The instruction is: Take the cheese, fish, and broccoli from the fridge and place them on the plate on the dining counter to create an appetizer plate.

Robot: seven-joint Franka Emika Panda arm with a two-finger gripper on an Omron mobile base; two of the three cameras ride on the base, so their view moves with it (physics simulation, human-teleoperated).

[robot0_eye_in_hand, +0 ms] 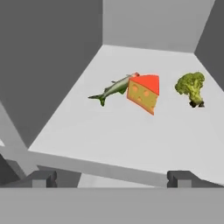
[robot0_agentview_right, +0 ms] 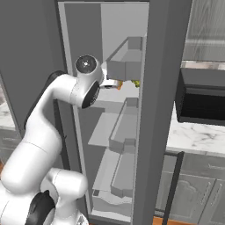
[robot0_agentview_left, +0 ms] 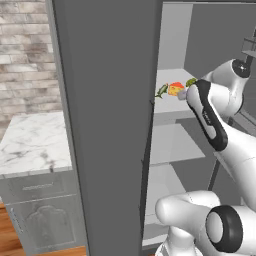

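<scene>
- On the left of the fridge (robot0_eye_in_hand: 65, 43) shelf in your hand view lay the fish (robot0_eye_in_hand: 113, 89), slender and probably slick; I'd judge a pinch across its thicker middle safest, though its head end touched the cheese (robot0_eye_in_hand: 144, 92).
- The cheese sat mid-shelf, a firm light wedge; its flat side faces looked the best place for your fingers.
- The broccoli (robot0_eye_in_hand: 191, 87) stood apart on the right, light and likely springy; I'd squeeze the crown gently.
- Your gripper (robot0_eye_in_hand: 111, 178) was spread fully open at the shelf's front edge, holding nothing.
- The hand view gave you the spacing between the three foods; the left base view crowded them against the arm.
- The right base view showed the lower shelves and the door bins, plus a black microwave (robot0_agentview_right: 202, 102) beside the fridge.
</scene>
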